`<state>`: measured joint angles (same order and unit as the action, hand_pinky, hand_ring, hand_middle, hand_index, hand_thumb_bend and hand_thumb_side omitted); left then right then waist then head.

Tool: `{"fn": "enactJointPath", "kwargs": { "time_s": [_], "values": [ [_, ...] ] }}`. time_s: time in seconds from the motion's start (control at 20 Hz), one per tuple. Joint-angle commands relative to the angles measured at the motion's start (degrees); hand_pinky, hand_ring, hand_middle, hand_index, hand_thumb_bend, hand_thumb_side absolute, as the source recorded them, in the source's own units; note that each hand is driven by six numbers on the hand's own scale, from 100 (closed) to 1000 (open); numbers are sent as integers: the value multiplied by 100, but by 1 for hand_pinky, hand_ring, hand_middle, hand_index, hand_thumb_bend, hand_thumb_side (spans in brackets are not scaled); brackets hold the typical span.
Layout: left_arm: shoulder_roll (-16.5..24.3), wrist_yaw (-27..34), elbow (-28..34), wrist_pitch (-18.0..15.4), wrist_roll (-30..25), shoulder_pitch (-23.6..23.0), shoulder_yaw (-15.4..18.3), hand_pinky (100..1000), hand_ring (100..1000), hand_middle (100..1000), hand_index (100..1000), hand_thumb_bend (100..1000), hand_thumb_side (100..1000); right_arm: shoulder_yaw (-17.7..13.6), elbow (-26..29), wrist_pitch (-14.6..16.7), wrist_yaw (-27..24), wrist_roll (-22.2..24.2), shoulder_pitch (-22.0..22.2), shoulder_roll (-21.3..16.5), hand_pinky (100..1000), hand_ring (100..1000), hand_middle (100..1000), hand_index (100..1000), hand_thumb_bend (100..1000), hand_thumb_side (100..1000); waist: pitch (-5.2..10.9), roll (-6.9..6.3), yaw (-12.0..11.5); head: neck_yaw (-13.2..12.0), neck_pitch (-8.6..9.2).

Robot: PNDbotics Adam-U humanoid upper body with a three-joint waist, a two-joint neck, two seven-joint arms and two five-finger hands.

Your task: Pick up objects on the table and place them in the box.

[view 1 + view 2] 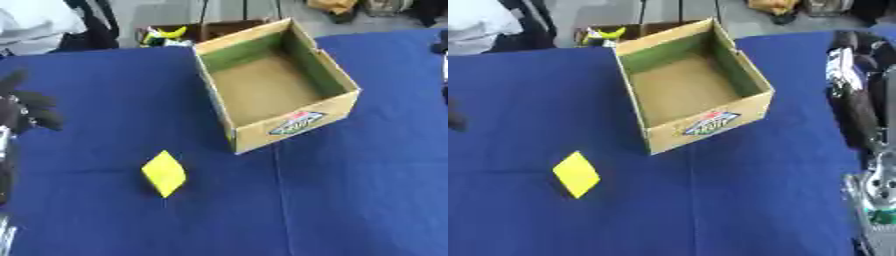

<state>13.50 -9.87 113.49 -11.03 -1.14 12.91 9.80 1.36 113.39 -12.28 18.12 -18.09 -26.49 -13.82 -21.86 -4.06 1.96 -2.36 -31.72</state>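
A yellow diamond-shaped object lies on the blue tablecloth, near the front left of the box. The open cardboard box stands turned at an angle in the middle, with only its bare brown floor showing inside. My left hand hovers at the left edge, well left of the yellow object, black fingers relaxed and holding nothing. At the right edge my right hand points away from me beside the box, open and holding nothing, with its forearm running back toward the lower right.
The blue cloth covers the whole table. Beyond the far edge sits a second cardboard box with yellow and green things in it. Dark items and a white shape lie past the far corners.
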Motion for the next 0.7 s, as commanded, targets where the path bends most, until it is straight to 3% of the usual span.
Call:
{"fn": "enactJointPath", "kwargs": {
  "time_s": [0.05, 0.5, 0.7],
  "values": [
    [17, 56, 110, -28, 1, 15, 67, 504, 527, 584, 933, 355, 1000, -38, 121, 7, 10, -11, -41, -32, 932, 1000, 640, 761, 100, 780, 88, 9, -19, 20, -12],
    [-49, 91, 110, -43, 28, 11, 102, 499, 522, 581, 931, 369, 1000, -40, 121, 16, -7, -5, -39, -32, 930, 1000, 640, 760, 100, 778, 67, -7, -22, 63, -66],
    [277, -272, 110, -153, -96, 11, 187, 502, 542, 617, 939, 555, 1000, -36, 121, 0, 0, 5, -28, -61, 930, 1000, 641, 760, 100, 777, 83, -19, -39, 63, -29]
  ]
}}
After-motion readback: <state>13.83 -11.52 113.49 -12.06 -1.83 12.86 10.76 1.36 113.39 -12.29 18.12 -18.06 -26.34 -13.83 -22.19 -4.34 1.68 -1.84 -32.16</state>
